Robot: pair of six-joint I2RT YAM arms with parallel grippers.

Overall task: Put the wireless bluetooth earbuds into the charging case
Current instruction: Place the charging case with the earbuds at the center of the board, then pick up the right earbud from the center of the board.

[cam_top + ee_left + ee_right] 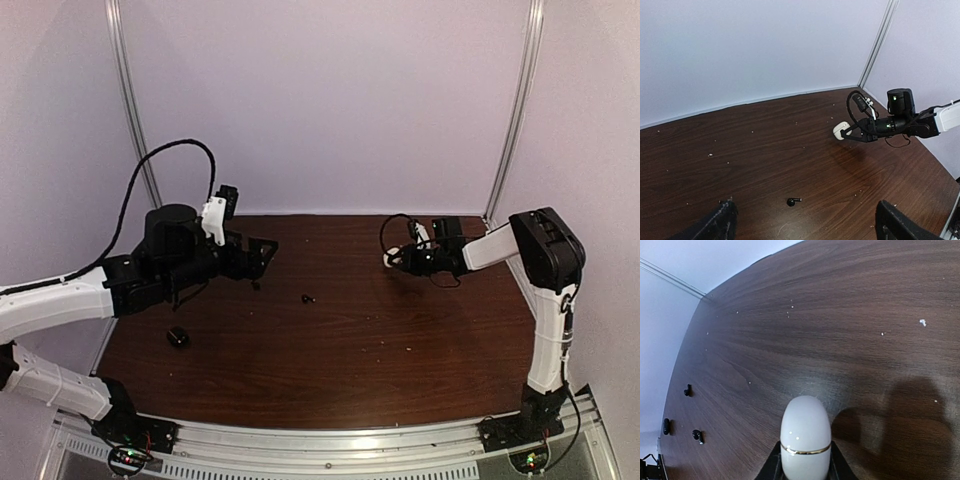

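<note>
Starting at the right pincer (805,466): pressed together on the bottom end of a glossy white, egg-shaped charging case (805,430) with a thin gold seam. Held just above the dark wood-grain counter (400,350) towards the far right. Lid looks shut, seam closed all the way round.

Over on the left pincer (260,260): spread wide, gripping nothing, hovering over the far left of the counter.

Further out, between the two arms and well apart from the case: a tiny rounded black earbud (793,201) with a short stem, lying loose on the wood. Nearer the left base, a small black blocky thing (178,337), can't tell what. Couldn't spot any white buds anywhere.

Stuff that could go sideways, imo:
- Only gripping the case by one end, and glossy plastic at that. Could easily twist or pop out once the lid gets pried.
- Nothing going in with that lid closed.
- Tiny dark bud on dark wood, easy to misjudge. Likely to get flicked away by wide jaws coming down off-centre.
- Might not even fit the white case.
</note>
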